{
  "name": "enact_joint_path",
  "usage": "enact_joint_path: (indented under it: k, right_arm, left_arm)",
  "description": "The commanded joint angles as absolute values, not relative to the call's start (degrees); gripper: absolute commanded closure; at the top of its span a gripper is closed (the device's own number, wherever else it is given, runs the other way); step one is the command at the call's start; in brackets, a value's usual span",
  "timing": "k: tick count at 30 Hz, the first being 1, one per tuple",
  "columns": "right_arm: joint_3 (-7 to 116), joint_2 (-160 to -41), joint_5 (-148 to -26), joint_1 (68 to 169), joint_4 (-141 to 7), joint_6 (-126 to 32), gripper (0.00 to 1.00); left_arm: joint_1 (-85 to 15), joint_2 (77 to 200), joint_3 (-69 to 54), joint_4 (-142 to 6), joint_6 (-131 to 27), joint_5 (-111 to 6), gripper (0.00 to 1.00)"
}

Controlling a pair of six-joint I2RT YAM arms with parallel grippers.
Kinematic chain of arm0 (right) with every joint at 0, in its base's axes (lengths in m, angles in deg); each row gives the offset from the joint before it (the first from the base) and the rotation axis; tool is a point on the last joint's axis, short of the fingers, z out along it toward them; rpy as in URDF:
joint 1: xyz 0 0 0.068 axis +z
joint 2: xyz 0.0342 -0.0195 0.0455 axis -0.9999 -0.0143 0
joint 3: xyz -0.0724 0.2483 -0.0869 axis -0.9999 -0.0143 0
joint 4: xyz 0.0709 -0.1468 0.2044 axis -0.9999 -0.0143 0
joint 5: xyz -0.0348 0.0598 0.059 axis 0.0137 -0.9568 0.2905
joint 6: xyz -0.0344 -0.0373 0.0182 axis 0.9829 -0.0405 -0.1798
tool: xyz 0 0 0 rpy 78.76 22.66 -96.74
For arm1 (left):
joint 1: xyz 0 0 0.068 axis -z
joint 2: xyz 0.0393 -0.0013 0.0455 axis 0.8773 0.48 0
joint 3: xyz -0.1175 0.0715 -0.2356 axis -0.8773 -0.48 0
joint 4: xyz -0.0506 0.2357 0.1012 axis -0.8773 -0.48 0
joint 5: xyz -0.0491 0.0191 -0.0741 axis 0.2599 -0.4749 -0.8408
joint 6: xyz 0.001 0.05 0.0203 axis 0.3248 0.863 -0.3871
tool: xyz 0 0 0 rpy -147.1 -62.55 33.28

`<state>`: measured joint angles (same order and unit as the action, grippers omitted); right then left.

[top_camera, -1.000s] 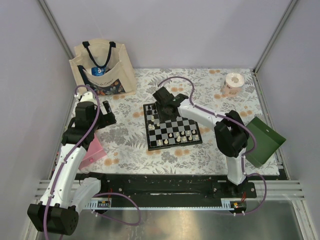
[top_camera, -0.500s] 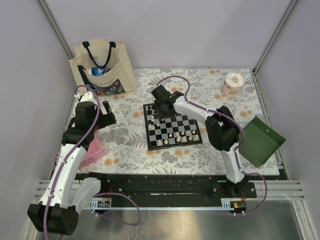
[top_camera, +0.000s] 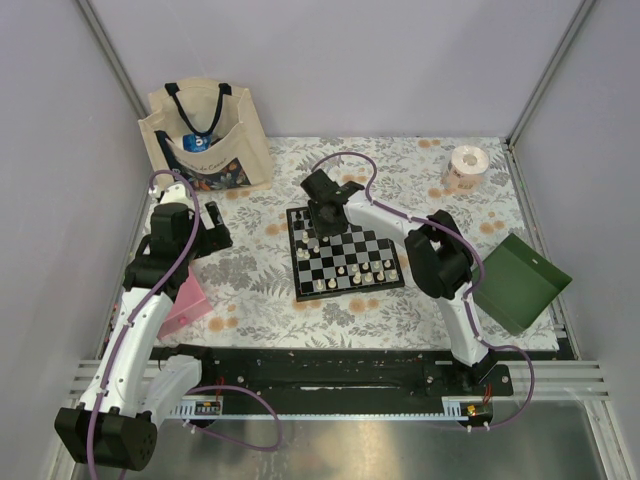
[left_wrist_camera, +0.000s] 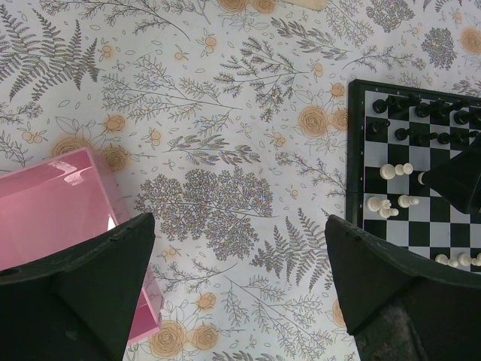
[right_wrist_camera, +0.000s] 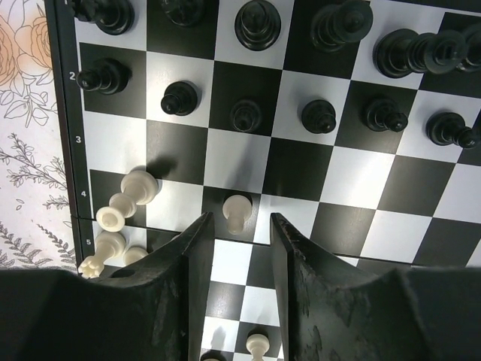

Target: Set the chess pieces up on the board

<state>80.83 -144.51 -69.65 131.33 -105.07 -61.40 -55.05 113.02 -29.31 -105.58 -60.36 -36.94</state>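
Cream pawn (right_wrist_camera: 237, 211) stands right at the mouth of your right gripper (right_wrist_camera: 239, 226). The jaws are partly apart with a gap on each side, so nothing is pinched. Just left of the jaws a few cream pieces (right_wrist_camera: 139, 186) stand upright. Past the tips the black pieces (right_wrist_camera: 319, 115) stand in two rows on the board (right_wrist_camera: 347, 177). Black looks nearly done; I think a few cream ones still need places. Your left gripper (left_wrist_camera: 239, 233) hangs wide open over the tablecloth (left_wrist_camera: 225, 113), a pink box (left_wrist_camera: 60, 195) by its left finger.
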Motion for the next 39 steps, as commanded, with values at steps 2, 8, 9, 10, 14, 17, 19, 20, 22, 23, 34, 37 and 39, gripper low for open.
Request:
enact_joint_path:
  k: [2,8,9,10,14,17,19,20,22,23,34,37,39]
  right_arm:
    - [83.16,-145.16,-70.03,130.58,-104.30,-60.80,0.57]
    - [82.72,-144.99,-69.94,130.58,-103.86,-60.98,0.60]
    - [82.81,-145.08,-70.11,130.58,-103.95,-60.89,0.61]
    - [82.90,-145.08,-70.20,130.66,-103.86,-60.80,0.61]
    - [83.16,-145.60,-70.47,130.58,-103.69,-60.71,0.62]
    - [83.34,-145.87,-70.56,130.58,-103.69,-60.63,0.63]
    - [83.34,-145.87,-70.82,130.58,-103.69,-60.63,0.64]
    - [83.34,-146.04,-70.82,130.58,-103.60,-60.54,0.64]
    - [83.60,-146.39,-71.08,130.49,-103.60,-60.36,0.65]
    - [83.60,-146.48,-71.17,130.58,-103.60,-60.45,0.65]
    - [83.78,-146.57,-71.61,130.58,-103.25,-60.19,0.67]
    - [83.52,-146.13,-71.61,130.49,-103.25,-60.36,0.73]
    - [83.08,-145.43,-71.08,130.49,-103.42,-60.45,0.73]
  left_arm:
    - [-55.34,112.13,-29.32,-103.41,-59.95,-37.42,0.01]
    - [-55.34,112.13,-29.32,-103.49,-59.95,-37.42,0.01]
    - [-55.34,112.13,-29.32,-103.32,-59.95,-37.42,0.01]
    - [-55.34,112.13,-29.24,-103.32,-59.95,-37.42,0.01]
    - [-55.34,112.22,-29.15,-103.41,-59.95,-37.50,0.01]
    - [-55.34,112.22,-29.23,-103.41,-59.95,-37.50,0.01]
    - [-55.34,112.13,-29.23,-103.41,-59.95,-37.50,0.01]
    - [-55.34,112.21,-29.23,-103.32,-60.04,-37.50,0.01]
    - [-55.34,112.22,-29.23,-103.41,-60.04,-37.68,0.01]
    - [-55.34,112.22,-29.23,-103.41,-60.04,-37.59,0.01]
    - [-55.34,112.22,-29.32,-103.41,-59.95,-37.50,0.01]
    - [-55.34,112.21,-29.23,-103.41,-59.95,-37.50,0.01]
    - [-55.34,112.22,-29.24,-103.50,-59.95,-37.42,0.01]
